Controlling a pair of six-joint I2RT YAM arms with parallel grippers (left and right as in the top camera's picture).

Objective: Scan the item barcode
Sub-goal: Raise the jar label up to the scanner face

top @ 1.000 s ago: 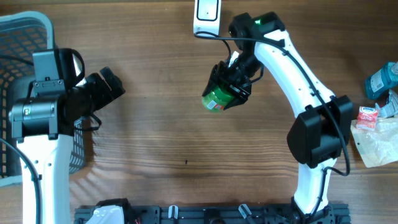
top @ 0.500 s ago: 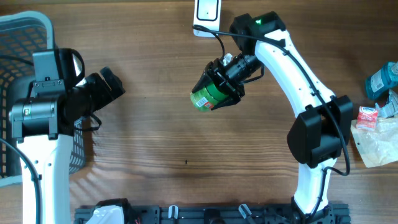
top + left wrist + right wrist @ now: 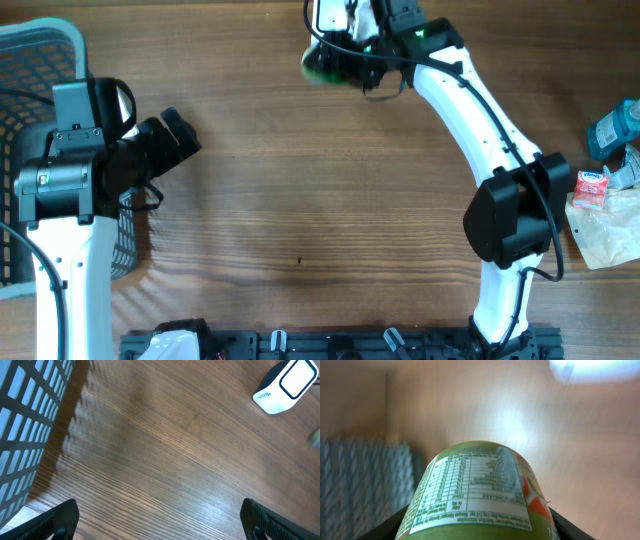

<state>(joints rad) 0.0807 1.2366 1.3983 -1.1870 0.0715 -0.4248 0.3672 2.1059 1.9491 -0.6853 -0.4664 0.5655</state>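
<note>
Gripping one green cylindrical container [image 3: 475,492] in my right gripper [image 3: 352,62], printed label facing my wrist camera, at twelve o'clock over the grained wooden table [image 3: 300,200], just beside one white boxy scanner [image 3: 330,18]. My left gripper [image 3: 182,132] gapes empty at nine o'clock beside one lattice basket [image 3: 40,60].

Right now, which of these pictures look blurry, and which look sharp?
Overhead: the green can and right gripper are motion-smeared, everything else crisp. Right wrist: the can's label is fairly sharp; basket and scanner behind are blurred, scanner glaring white. Left wrist: sharp wood grain.
</note>
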